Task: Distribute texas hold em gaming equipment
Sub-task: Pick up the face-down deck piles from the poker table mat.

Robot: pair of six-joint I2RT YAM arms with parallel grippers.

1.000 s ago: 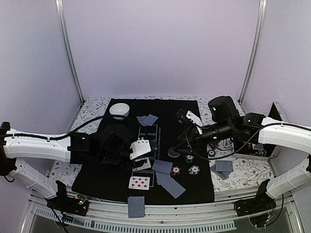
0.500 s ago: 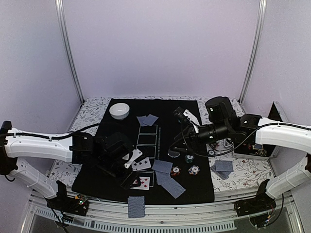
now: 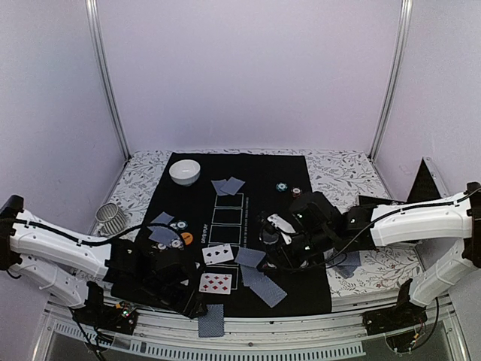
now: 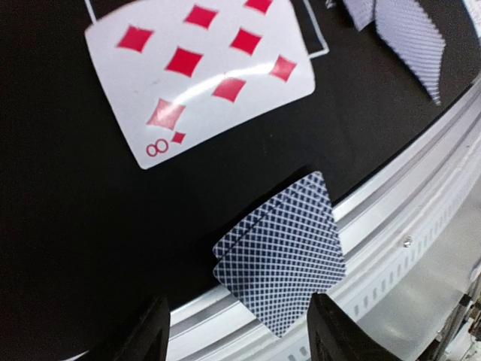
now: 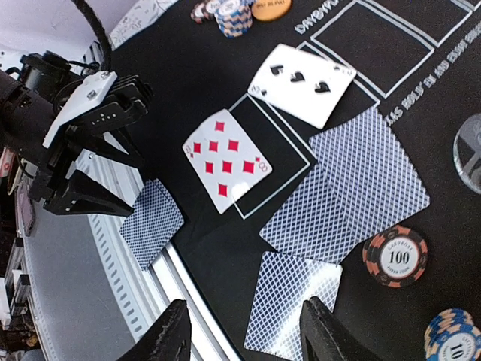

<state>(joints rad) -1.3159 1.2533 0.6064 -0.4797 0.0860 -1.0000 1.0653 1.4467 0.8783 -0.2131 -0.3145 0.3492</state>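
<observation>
2 face-down cards [image 4: 282, 263] (overlapped) lie between the spread left pincer [image 4: 239, 316].

Bare black mat [image 4: 68, 248] is left between the 8 of diamonds [image 4: 199, 71] and the 2 face-down cards [image 4: 285, 274] lying across its front edge. Farther right, passage is narrowed by overlapping cards [image 5: 353, 188] and a 100 chip [image 5: 396, 256].

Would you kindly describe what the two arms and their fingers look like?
The left arm and right arm share white link shells, black joints and black wrist sections, with a black cable looping along each. The left fingers and right fingers are plain black.
</observation>
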